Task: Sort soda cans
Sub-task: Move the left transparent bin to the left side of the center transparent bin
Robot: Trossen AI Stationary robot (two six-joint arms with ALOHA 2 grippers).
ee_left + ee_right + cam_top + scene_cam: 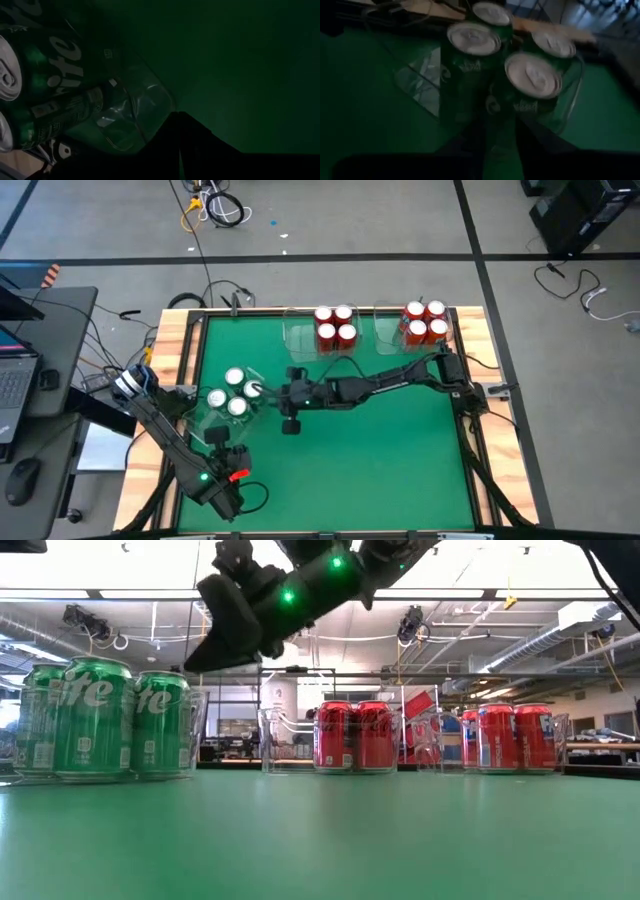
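Four green cans (233, 391) with silver tops stand upright in a clear tray (200, 412) at the table's left; they also show in the low view (95, 718) and the right wrist view (532, 75). My right gripper (272, 392) reaches in from the right, open, its fingers (470, 142) just short of the nearest green cans. Red cans (335, 326) stand in a clear tray at the far edge, with more red cans (425, 322) in a tray beside it. My left gripper (217, 438) is shut and empty near the green cans' tray (135, 107).
The red-can trays (350, 735) (515, 737) line the far edge. The middle and near right of the green mat (380, 460) are bare. Wooden rails (170, 360) frame the table. A laptop and mouse sit on a desk off the left side.
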